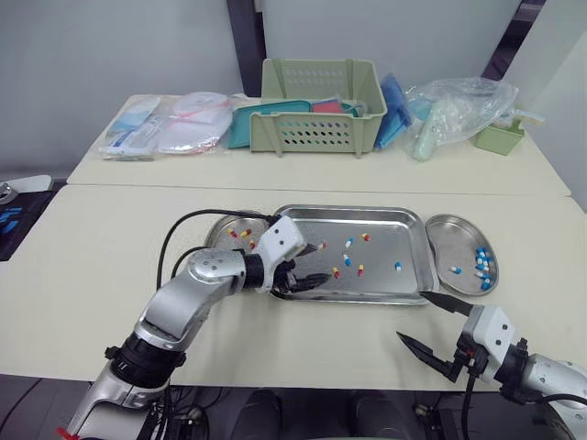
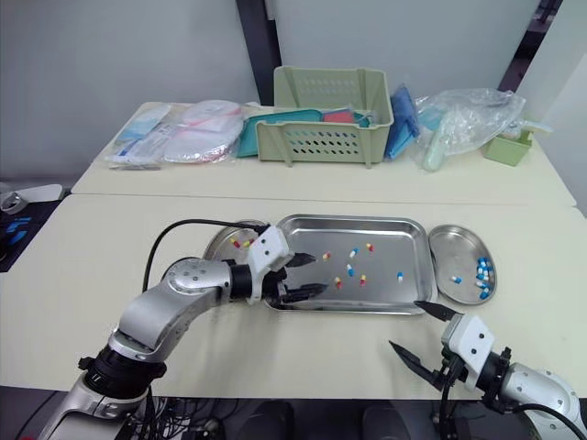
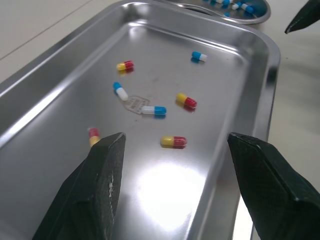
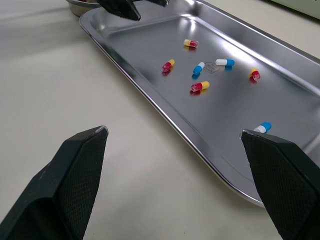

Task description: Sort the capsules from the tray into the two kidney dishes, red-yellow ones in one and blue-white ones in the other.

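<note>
"Capsules (image 1: pixel 360 269), where are they?"
"Seven lie loose in the tray (image 1: pixel 353 298); red-yellow ones in the left dish (image 1: pixel 214 232), blue-white in the right dish (image 1: pixel 448 234)."
"And the jaws?"
"Left gripper (image 1: pixel 317 263) is spread wide over the tray's left end, holding nothing. Right gripper (image 1: pixel 411 315) is spread wide over the table (image 1: pixel 92 275) beside the tray, empty."

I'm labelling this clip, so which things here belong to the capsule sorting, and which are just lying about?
Part of the job: tray, red-yellow capsules, blue-white capsules, left kidney dish, right kidney dish, left gripper, right gripper.

Lying about: green basket, plastic bag, packets, small green container.
</note>
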Controlling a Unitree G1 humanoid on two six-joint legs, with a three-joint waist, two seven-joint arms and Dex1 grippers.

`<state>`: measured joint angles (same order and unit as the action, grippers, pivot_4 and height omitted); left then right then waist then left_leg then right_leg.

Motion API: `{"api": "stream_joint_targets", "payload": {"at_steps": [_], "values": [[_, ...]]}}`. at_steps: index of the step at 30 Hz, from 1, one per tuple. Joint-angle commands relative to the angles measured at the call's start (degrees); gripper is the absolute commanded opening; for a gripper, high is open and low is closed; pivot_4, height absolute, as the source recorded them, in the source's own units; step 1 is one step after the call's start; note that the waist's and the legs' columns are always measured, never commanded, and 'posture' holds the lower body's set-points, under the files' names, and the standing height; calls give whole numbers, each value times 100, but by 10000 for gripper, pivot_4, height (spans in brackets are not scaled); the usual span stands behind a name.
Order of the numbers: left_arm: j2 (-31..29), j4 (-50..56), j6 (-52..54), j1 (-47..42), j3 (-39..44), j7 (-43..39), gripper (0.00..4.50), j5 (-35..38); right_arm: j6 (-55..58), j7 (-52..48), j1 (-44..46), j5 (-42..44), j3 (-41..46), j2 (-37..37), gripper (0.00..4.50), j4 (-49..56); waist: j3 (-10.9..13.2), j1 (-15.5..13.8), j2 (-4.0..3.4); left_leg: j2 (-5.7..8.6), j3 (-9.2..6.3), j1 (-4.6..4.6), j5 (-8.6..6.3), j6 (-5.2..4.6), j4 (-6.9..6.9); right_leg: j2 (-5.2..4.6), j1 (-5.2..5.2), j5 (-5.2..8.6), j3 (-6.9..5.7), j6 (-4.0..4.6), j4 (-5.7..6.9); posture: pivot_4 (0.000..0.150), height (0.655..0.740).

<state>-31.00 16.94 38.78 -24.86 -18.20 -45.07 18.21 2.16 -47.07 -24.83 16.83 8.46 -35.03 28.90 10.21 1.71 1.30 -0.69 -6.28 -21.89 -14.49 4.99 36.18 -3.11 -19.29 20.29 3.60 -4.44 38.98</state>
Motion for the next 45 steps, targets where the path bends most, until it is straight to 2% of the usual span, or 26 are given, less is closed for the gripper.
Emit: {"api": "stream_joint_targets", "payload": {"at_steps": [1, 13, 28, 31, 34, 35, 39, 40, 45], "values": [[95, -54, -90, -142, -87, 34, 33139, -175, 21, 72, 5, 18, -13, -13, 45000, 254, 0, 4, 0, 0, 0, 0, 0, 0, 0, 0, 0, 0, 0, 0, 0, 1500, 7400], [722, -877, -318, -343, -451, 139, 33139, -716, 373, 209, 31, 46, -52, -63, 45000, 543, 0, -4, 0, 0, -1, -1, 0, 0, 1, 0, 0, 0, -1, 0, 0, 1500, 7400], [958, -1491, -461, -594, -709, -131, 33139, -1131, 689, 321, 78, 56, -83, -64, 45000, 766, -1, -2, 0, 0, 0, -1, 0, 0, 2, 0, 0, 0, 0, 0, 0, 1500, 7400], [964, -1564, -429, -621, -736, -212, 27538, -1150, 738, 336, 83, 63, -86, -74, 45000, 798, -1, -3, 0, 1, 0, -1, 0, 0, 2, 0, 0, 0, -1, 0, 0, 1500, 7400], [967, -1605, -440, -625, -739, -278, 19214, -1183, 793, 350, 95, 78, -68, -87, 45000, 829, -1, -2, -1, 1, 0, -1, 0, 0, 2, 0, 0, 0, -1, 0, 0, 1500, 7400], [970, -1611, -442, -626, -738, -295, 15049, -1195, 809, 353, 98, 77, -63, -90, 45000, 839, -1, -3, 0, 0, 0, -1, 0, 0, 2, 0, 0, 0, -1, 0, 0, 1500, 7400], [974, -1611, -450, -617, -736, -338, 6115, -1234, 857, 361, 103, 82, -50, -91, 45000, 869, -1, -3, -1, 1, -1, -1, 0, 0, 2, 0, 0, 0, -1, 0, 0, 1500, 7400], [978, -1609, -451, -613, -732, -343, 4961, -1243, 862, 360, 104, 82, -48, -91, 45000, 872, -1, -3, 0, 1, -1, -1, 0, 0, 2, 0, 0, 0, -1, 0, 0, 1500, 7400], [943, -1474, -481, -597, -661, -386, 4935, -1220, 857, 340, 109, 56, -59, -106, 45000, 863, -1, -3, -1, 1, -1, -1, 0, 0, 2, 0, 0, 0, -1, 0, 0, 1500, 7400]]}}
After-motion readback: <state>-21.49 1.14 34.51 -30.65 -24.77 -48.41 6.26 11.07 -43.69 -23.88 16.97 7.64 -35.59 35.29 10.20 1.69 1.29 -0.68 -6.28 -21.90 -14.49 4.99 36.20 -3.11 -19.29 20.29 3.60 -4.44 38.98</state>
